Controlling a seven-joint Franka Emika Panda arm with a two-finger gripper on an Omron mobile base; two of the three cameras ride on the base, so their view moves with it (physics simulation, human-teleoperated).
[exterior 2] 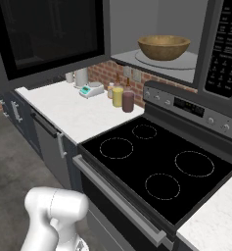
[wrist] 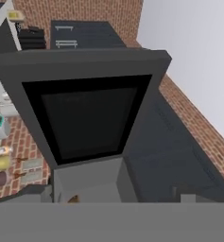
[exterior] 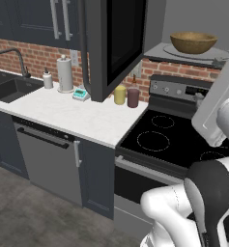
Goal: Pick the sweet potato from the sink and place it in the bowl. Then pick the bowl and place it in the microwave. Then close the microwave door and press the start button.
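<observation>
the pincer stands wide with nothing in it, facing the swung-open microwave door (wrist: 87,118). the bowl (exterior 2: 164,46) sits inside the microwave (exterior 2: 178,63) on its grey floor, above the stove (exterior 2: 156,166).

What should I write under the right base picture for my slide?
Wooden bowl sits inside the microwave, its door swung open above the counter.

Wooden bowl (exterior 2: 164,47) inside microwave (exterior 2: 186,68), door (exterior: 113,43) open
</observation>
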